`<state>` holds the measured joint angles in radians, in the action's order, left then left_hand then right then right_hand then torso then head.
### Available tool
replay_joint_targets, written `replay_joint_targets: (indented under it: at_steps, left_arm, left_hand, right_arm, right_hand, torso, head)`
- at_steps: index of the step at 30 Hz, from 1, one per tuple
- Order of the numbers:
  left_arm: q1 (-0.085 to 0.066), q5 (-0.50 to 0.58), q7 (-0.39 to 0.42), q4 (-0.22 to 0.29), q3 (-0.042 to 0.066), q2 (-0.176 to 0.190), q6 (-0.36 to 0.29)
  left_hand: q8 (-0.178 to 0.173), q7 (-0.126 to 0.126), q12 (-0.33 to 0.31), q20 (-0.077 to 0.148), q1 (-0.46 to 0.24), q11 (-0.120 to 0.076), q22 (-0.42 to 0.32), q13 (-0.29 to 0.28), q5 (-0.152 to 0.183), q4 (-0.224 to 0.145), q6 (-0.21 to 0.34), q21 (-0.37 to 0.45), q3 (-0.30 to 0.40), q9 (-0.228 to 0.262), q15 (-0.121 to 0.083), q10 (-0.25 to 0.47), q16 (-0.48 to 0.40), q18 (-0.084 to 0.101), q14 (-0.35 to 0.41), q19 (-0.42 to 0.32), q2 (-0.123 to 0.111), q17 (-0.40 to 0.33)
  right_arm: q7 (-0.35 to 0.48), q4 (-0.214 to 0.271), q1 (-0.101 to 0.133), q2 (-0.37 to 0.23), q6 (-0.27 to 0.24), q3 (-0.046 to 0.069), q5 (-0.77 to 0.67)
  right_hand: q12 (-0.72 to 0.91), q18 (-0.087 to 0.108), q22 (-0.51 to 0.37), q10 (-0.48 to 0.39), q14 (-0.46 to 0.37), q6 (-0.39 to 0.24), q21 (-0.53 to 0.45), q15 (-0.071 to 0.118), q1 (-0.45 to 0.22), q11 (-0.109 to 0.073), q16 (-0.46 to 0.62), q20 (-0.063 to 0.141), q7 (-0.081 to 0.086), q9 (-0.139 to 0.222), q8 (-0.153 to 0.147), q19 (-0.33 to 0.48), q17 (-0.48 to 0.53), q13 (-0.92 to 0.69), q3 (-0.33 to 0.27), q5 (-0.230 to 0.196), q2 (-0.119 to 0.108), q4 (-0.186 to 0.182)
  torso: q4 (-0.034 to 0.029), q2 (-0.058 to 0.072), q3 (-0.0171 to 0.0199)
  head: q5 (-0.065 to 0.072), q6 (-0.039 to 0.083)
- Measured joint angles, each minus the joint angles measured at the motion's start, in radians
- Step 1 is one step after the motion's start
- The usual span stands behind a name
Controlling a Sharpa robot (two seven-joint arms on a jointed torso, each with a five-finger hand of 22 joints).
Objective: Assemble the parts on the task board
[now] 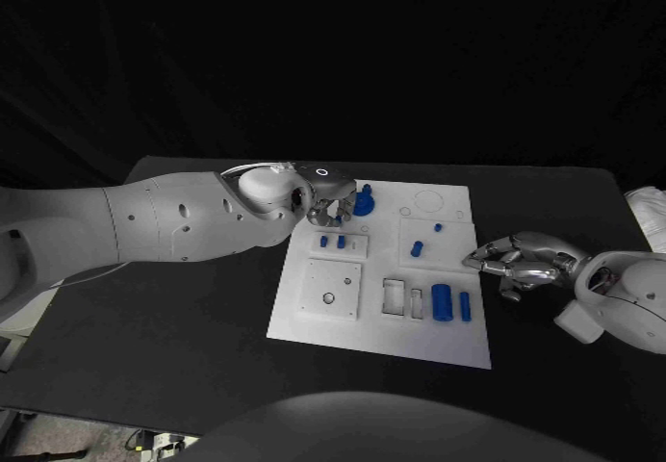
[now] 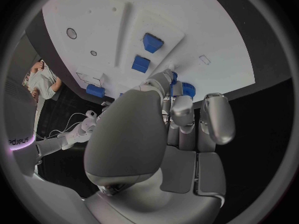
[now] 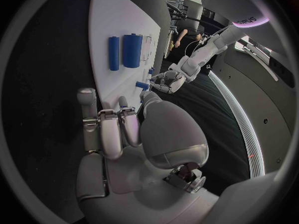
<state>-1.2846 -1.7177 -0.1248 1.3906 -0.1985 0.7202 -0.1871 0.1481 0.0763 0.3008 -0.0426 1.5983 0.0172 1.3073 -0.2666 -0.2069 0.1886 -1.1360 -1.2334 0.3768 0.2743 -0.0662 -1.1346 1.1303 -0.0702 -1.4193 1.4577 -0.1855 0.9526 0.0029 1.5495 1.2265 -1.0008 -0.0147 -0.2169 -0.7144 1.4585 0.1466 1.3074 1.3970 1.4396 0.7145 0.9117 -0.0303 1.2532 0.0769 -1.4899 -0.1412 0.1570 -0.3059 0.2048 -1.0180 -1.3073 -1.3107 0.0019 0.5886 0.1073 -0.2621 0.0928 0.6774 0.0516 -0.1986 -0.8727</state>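
A black table (image 1: pixel 166 346) carried the white task board (image 1: pixel 313 322) at its middle, dark all round. Blue parts (image 1: pixel 442 300) lay near the board's right edge. The left hand (image 1: pixel 327 204) hung over the board's far left corner, fingertips pinching a blue part (image 1: pixel 364 201). The right hand (image 1: pixel 517 260) rested curled, holding nothing, just beside the board's right edge.

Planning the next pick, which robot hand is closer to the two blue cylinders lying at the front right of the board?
The right robot hand. It sits just off the task board's right edge, beside the two blue cylinders. The left robot hand is over the board's far left area, well away from them.
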Motion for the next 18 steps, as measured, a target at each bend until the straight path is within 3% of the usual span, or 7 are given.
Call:
replay_joint_targets:
  at_steps: [18]
  left_arm:
    - [0.0,0.0,-0.002,0.0,0.002,-0.001,0.013]
  left_hand:
    - [-0.004,0.0,0.001,0.002,0.0,0.0,0.0,0.002,0.001,0.0,0.0,0.014,0.0,-0.001,-0.001,0.0,-0.01,0.0,0.006,-0.006,0.0,-0.011]
  right_arm:
    - [0.0,-0.002,-0.002,0.002,0.0,0.001,0.001]
  right_hand:
    - [0.0,0.0,0.0,0.0,0.0,0.0,-0.006,0.0,0.0,0.0,0.0,0.0,0.0,-0.001,0.0,0.0,0.0,0.0,0.0,0.0,0.0,0.0]
  torso:
    - [-0.0007,0.0,0.0]
  head:
    - [-0.003,0.0]
